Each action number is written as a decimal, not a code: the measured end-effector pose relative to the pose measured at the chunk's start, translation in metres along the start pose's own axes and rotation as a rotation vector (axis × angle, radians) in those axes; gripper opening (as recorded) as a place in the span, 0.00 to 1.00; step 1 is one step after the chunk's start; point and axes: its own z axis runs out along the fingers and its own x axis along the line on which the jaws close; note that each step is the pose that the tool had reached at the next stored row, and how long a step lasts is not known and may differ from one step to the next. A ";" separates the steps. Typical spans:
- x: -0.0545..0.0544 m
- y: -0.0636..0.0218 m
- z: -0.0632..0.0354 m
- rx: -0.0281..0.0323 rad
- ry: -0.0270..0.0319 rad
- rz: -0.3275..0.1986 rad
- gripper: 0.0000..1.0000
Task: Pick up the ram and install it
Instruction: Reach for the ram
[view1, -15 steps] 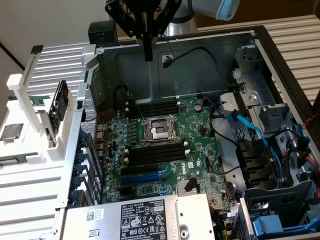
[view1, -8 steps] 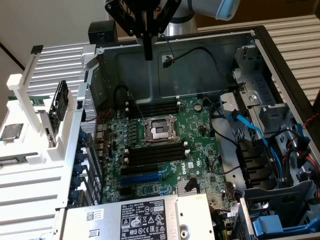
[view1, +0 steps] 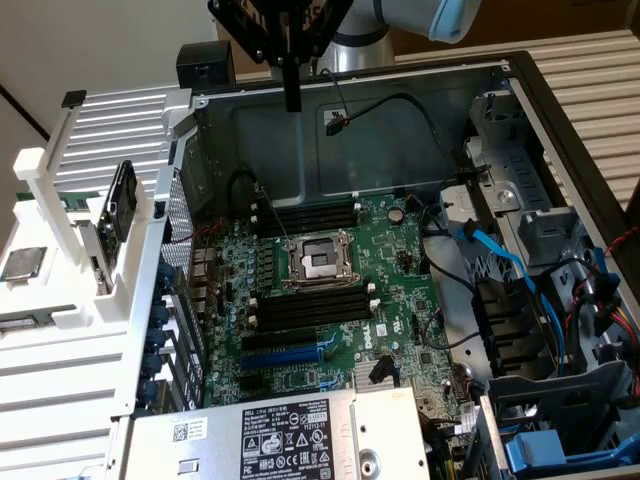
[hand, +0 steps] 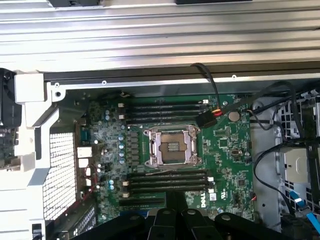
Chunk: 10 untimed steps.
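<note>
The black metal pincer (view1: 292, 98) hangs above the far edge of the open grey steel computer case (view1: 400, 110). Its two fingers are pressed together and there is nothing between them. From this height its wrist camera looks over much of the green motherboard (view1: 400, 300), and I think this is the reason for the high position. The silver square processor socket (view1: 318, 262) lies in the middle of the board. The long black memory slots (view1: 310, 305) lie in two groups, one toward the far edge of the board and one toward the near edge. All seem bare, so the installing is not done.

I believe the ram (view1: 72, 197) is the thin dark green strip in the white ribbed plastic rack (view1: 60, 370), which stands against the case's side at the exterior view's left. It seems to be kept there on edge, perhaps so that fingers can take it by its flat faces. A white rail covers most of it, so I cannot see its label or chips, and I am not fully sure of it. A flat black part (view1: 121, 200) stands upright near it in the same rack, and I cannot tell what it is. At the case's opposite side, blue and black cables (view1: 497, 255) hide much of what is under them.
</note>
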 end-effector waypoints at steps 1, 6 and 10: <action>0.003 0.0007 -0.0001 0.0010 -0.0001 0.000 0.11; 0.019 0.0035 -0.0004 0.0023 -0.0017 0.000 0.11; 0.034 0.0036 -0.0006 0.0025 -0.0040 0.000 0.11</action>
